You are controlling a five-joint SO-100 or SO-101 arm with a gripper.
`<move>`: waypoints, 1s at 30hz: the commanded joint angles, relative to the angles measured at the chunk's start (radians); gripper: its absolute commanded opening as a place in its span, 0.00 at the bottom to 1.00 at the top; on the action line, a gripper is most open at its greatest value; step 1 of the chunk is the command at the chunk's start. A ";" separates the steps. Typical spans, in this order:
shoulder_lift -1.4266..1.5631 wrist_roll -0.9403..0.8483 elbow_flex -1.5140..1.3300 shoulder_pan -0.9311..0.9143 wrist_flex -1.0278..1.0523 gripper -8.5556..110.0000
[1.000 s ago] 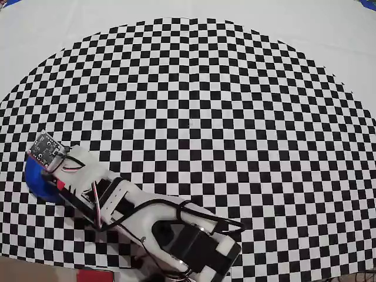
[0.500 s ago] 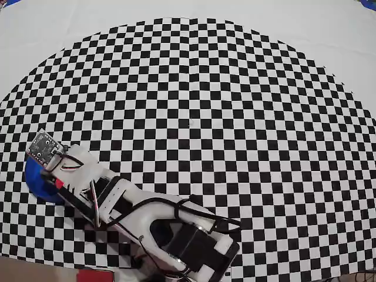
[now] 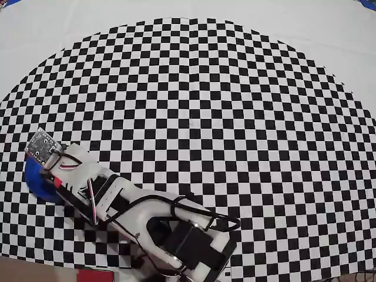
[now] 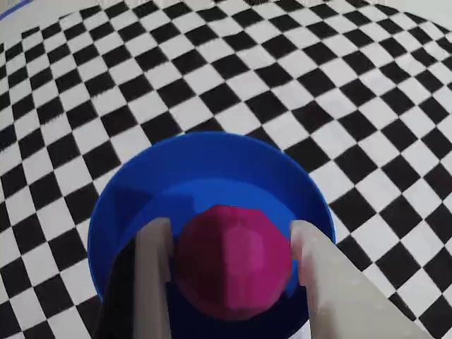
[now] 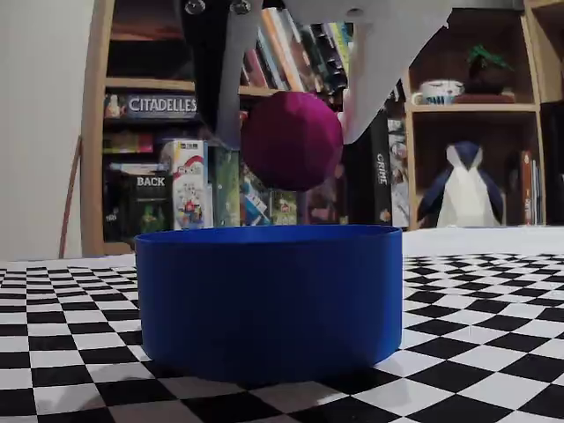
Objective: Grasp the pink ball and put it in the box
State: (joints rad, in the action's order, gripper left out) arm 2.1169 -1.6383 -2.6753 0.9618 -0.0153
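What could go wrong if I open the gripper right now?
The pink ball is held above the rim of the box, not down inside it, so a release may make it bounce off the floor and out. In the wrist view the ball sits toward the near wall, so it could clip that edge. Lowering first seems safer.

Matte pink ball (image 5: 292,139), smooth blue box (image 5: 269,295)

Magenta-pink ball (image 5: 292,139), bright blue box (image 5: 269,300), black-and-white checkered cloth (image 3: 223,117).
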 commanded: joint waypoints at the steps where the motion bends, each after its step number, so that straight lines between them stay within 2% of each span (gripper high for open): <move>1: -0.012 0.011 0.046 0.014 -0.018 0.07; 16: -0.021 0.015 0.054 0.020 -0.025 0.07; 17: -0.021 0.015 0.054 0.020 -0.026 0.09; 18: -0.023 0.015 0.054 0.020 -0.028 0.21; 20: -0.023 0.037 0.054 0.018 -0.043 0.31; 24: -0.023 0.043 0.046 0.017 -0.078 0.35; 30: -0.023 0.044 0.054 0.020 -0.083 0.36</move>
State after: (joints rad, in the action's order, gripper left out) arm 2.0985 -1.6030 -2.6630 0.9710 -0.0767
